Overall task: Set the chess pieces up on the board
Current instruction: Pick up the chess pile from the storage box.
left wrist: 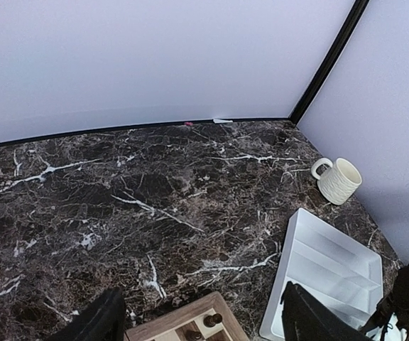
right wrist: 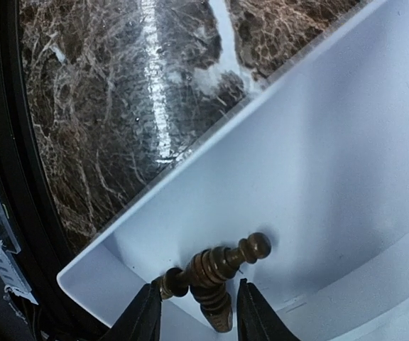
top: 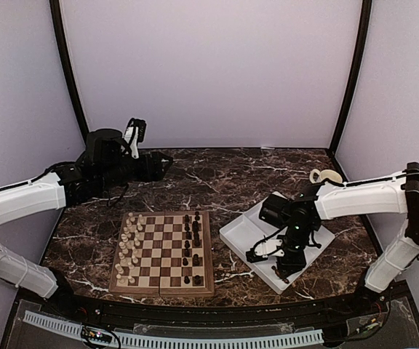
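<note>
The chess pieces at issue, two dark turned men lying crossed in a corner of the white tray, sit between the parted fingers of the right gripper, which straddles them without clamping either. The rest stand on the board, cream down its left files and dark down its right, just left of the tray on the dark marble table. The biggest hazard is the tray itself: its wall rises close beside the fingers, and a closing stroke that catches it could drag the tray or stall the grasp. Next comes the crowded dark side of the board, where a low carry could topple men already standing. Smallest but likeliest, the two pieces touch, so the jaws may pinch both, or squeeze a rounded stem that squirts free; a man gripped lying down would also arrive sideways, unfit to stand. The left gripper, jaws wide and empty, hangs high at the back left, well apart from all this, and the ribbed cream mug stands off at the far right. From above, the right arm covers part of the tray, so how many men wait there is unknown. The left wrist view catches only a corner of the board. The lower piece ends just above the frame edge, and neither man's rank can be read.
</note>
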Controlling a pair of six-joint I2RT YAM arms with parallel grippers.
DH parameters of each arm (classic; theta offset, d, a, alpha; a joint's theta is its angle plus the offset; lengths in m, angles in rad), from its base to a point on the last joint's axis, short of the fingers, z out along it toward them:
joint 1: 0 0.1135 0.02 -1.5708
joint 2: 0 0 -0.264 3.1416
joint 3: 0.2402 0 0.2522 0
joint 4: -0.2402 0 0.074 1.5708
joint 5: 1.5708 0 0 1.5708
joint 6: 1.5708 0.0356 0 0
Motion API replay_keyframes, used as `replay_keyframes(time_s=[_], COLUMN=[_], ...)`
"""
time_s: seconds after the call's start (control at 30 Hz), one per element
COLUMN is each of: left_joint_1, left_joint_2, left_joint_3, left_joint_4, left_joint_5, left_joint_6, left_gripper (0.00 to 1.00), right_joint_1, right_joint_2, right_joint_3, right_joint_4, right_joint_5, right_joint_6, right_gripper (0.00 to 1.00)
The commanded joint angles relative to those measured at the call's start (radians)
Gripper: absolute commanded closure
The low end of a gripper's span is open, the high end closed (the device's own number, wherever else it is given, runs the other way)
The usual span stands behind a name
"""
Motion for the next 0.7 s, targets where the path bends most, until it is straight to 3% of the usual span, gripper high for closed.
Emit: replay_keyframes(time_s=[0.0, 0.23, 0.33, 0.5, 0.57, 0.67], left_joint_1=[0.006, 0.006, 0.007, 0.006, 0.006, 0.006], left_joint_2=[-0.009, -0.007, -0.003, -0.007, -0.009, -0.003], left_joint_3=[0.038, 0.042, 0.043, 0.042, 0.042, 0.039], left_joint_4=[-0.002, -0.003, -0.004, -0.003, 0.001, 0.009], left_joint_5=[0.016, 0.023, 0.031, 0.036, 0.038, 0.045], left_joint_6=[-0.023, -0.008, -0.005, -0.001, 0.003, 0.006], left_gripper=[0.22, 0.22, 0.22, 0.22, 0.22, 0.22], right_joint_1=[0.029, 0.030, 0.029, 0.029, 0.029, 0.029], right_joint_2=[0.050, 0.078, 0.090, 0.094, 0.069, 0.049], right_joint_3=[-0.026, -0.014, -0.009, -0.020, -0.024, -0.026], right_joint_4=[0.085, 0.109, 0.125, 0.098, 0.081, 0.080], right_joint_5=[0.056, 0.135, 0.151, 0.180, 0.172, 0.175], right_joint_6=[0.042, 0.047, 0.038, 0.023, 0.022, 0.022], right_gripper=[0.64, 0.78, 0.76, 0.60, 0.60, 0.71])
